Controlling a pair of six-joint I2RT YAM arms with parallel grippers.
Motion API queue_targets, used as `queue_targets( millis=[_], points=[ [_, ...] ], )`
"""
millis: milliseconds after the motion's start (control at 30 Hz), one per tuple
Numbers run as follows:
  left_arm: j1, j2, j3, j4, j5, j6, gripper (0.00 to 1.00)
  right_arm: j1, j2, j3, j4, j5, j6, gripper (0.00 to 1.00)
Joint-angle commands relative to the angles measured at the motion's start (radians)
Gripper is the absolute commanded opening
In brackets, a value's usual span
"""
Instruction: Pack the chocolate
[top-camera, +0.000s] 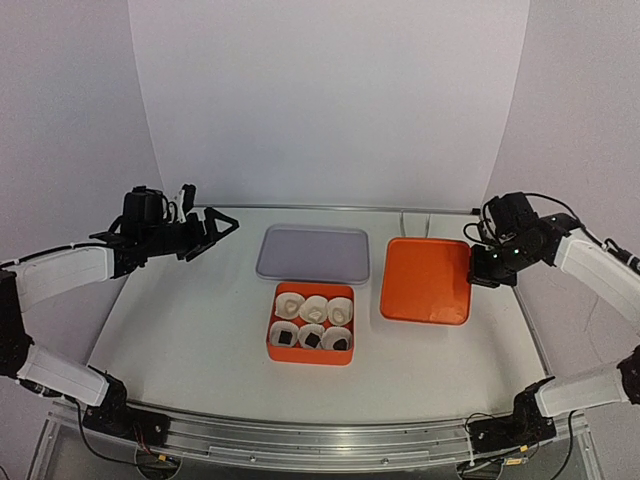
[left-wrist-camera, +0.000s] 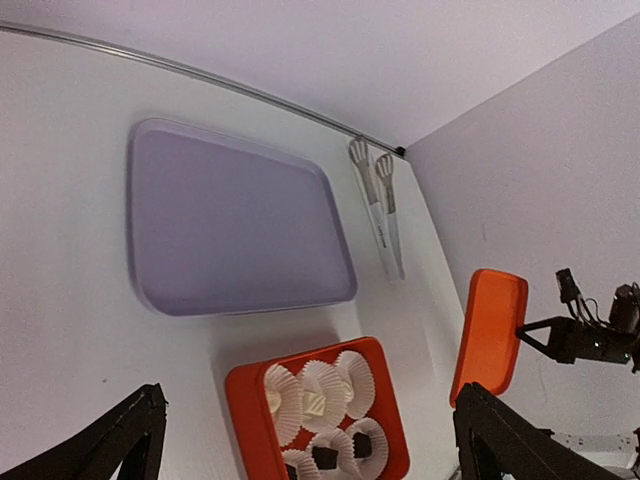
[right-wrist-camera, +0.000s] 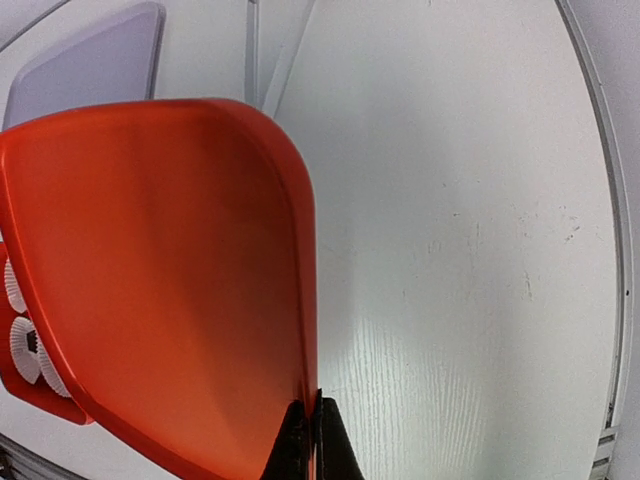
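- At the table's centre, the chocolate (top-camera: 312, 340) sat in paper cups (top-camera: 340, 306) inside an orange box (top-camera: 310, 358), pale pieces behind, dark ones in front.
- Beside it, the right gripper (right-wrist-camera: 309, 430) pinched the orange lid (top-camera: 425, 280) by one edge, raised at a tilt.
- The left gripper (top-camera: 213, 238) hung spread and empty, well apart.
- Closing looked the step in hand; next, the lid needed carrying over and squaring on the box.
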Motion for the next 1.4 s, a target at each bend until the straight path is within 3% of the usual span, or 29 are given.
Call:
queue_targets(
  millis=[0, 333, 733, 833, 1067, 1300, 1367],
  points=[
    [-0.112, 0.089, 0.117, 0.201, 0.202, -0.025, 1.0, -0.002, -0.008, 0.102, 0.011, -0.13, 0.011, 0.0],
    [-0.325, 0.363, 0.35, 0.23, 0.287, -0.03, 1.0, 0.071, 0.103, 0.213, 0.098, -0.259, 0.016, 0.0],
    [-0.395, 0.519, 0.471, 0.217, 0.326, -0.07, 0.96, 0.161, 0.244, 0.326, 0.164, -0.325, -0.01, 0.0],
    [-0.396, 0.536, 0.478, 0.233, 0.355, -0.094, 0.87, 0.17, 0.273, 0.347, 0.167, -0.332, -0.017, 0.0],
    [-0.396, 0.544, 0.47, 0.255, 0.362, -0.152, 0.49, 0.182, 0.311, 0.36, 0.174, -0.315, -0.04, 0.0],
    [-0.396, 0.554, 0.483, 0.237, 0.359, -0.216, 0.23, 0.194, 0.322, 0.354, 0.185, -0.324, -0.079, 0.0],
    [-0.396, 0.556, 0.49, 0.229, 0.36, -0.23, 0.2, 0.195, 0.322, 0.349, 0.191, -0.326, -0.084, 0.0]
  ],
)
